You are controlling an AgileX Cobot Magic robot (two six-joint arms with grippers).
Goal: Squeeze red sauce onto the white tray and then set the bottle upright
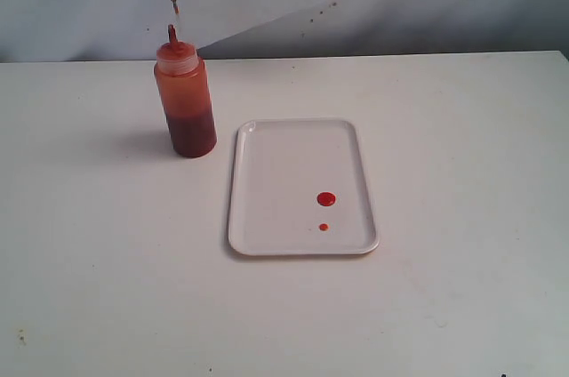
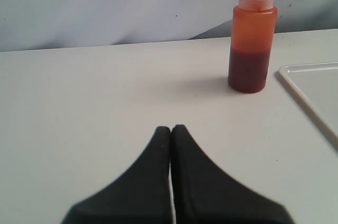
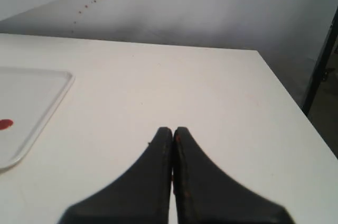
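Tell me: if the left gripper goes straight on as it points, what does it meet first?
The way looks free: only bare table lies ahead of the left gripper, up to the back wall. The bottle stands aside from that line, probably.

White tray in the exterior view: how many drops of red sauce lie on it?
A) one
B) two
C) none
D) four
B: the white tray bears two round drops of red sauce, one larger and one smaller close beside it.
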